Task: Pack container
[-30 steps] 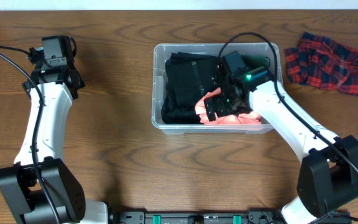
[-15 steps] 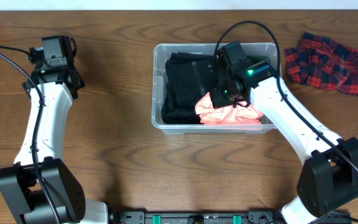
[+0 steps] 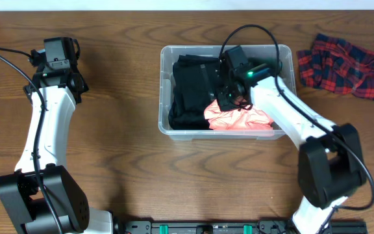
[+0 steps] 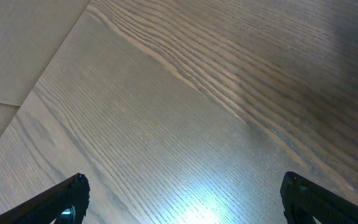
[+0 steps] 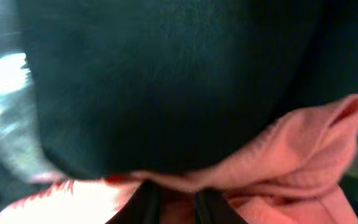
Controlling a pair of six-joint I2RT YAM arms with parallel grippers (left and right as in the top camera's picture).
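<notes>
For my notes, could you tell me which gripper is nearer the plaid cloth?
Right. The right gripper is inside the bin, which sits next to the plaid cloth; the left gripper is over the table's left side.

Count: one clear container (image 3: 193, 48), one black garment, one pink garment and one dark green garment inside it, one red plaid cloth (image 3: 346, 65) out on the single wooden table (image 3: 122, 162), plus two arms, so one left gripper (image 4: 182, 202) and one right gripper (image 5: 178, 205).
</notes>
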